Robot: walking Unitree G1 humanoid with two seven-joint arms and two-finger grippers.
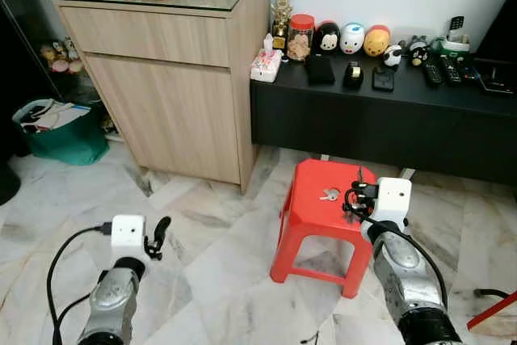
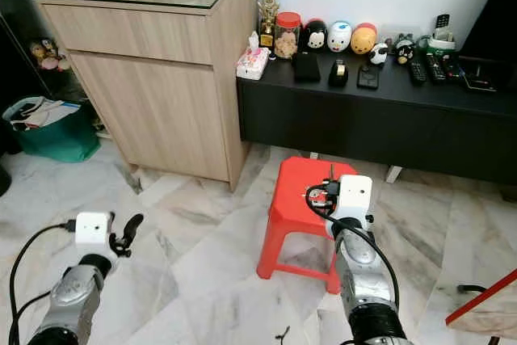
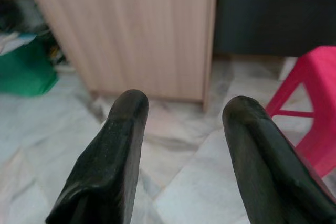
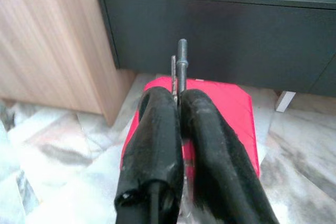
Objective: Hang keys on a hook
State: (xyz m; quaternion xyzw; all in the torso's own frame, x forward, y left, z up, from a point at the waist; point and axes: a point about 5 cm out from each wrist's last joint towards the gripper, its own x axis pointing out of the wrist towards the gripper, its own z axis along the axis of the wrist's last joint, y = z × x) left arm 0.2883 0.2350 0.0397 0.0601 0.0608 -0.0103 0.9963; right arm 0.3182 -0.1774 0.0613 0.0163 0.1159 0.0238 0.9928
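Bright, even daylight; blurred wrist close-ups.

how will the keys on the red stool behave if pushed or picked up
The keys look small and flat on the smooth red stool, so they'd probably slide if nudged and resist pinching. Light metal, likely dangling loosely once lifted.
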